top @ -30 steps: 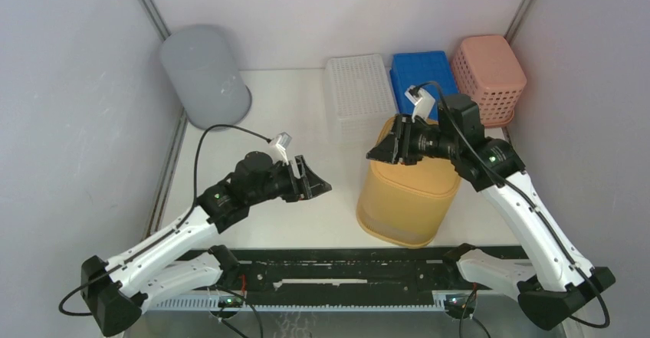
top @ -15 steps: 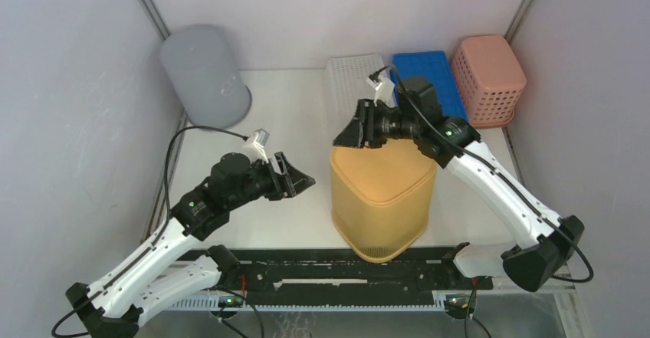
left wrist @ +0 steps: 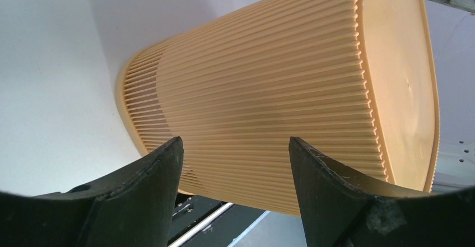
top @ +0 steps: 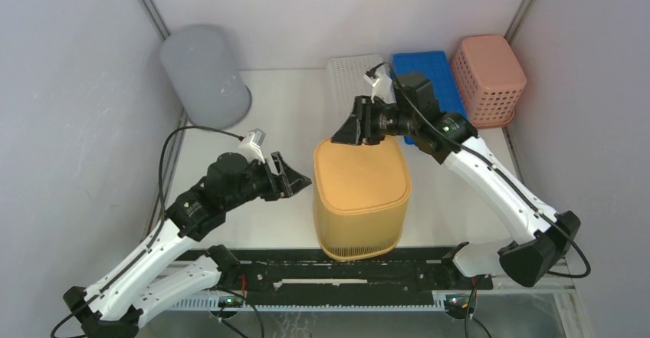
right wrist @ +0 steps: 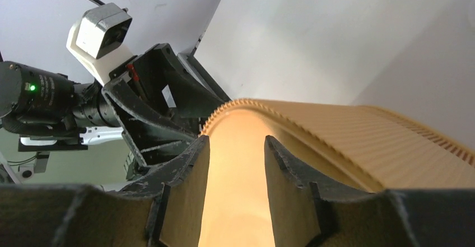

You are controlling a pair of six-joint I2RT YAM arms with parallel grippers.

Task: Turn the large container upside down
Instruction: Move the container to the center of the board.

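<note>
White table (top: 291, 108) in a grey-walled booth, seen from above and from both wrists.

Back left: grey bin (top: 205, 73), standing mouth down, well apart from the work.

Left of centre: left gripper (top: 299, 177), jaws wide apart and holding nothing, levelled at the ribbed left wall of the container (top: 360, 192). The left wrist view frames that wall (left wrist: 263, 96) between the two fingers (left wrist: 151, 185). They are close to it, but no contact shows.

Centre, at the near edge of the table: the large yellow container, closed base up and mouth down. Whether its rim lies flat all round cannot be told.

Right of centre: right gripper (top: 341, 137), jaws part-open and clamped on nothing, poised at the far edge of the base. In its wrist view (right wrist: 235, 146) the base (right wrist: 347, 140) shows through the gap between the fingers. Whether the tips press on it cannot be told.

Back right: white basket (top: 354, 81), blue basket (top: 425, 66) and pink basket (top: 490, 73), side by side.

Step in hand, as judged: the tip-over looks nearly complete, with the container being settled mouth down. The next move probably calls for steadying it until the rim seats flat, then drawing both grippers clear without nudging it toward the table edge.
</note>
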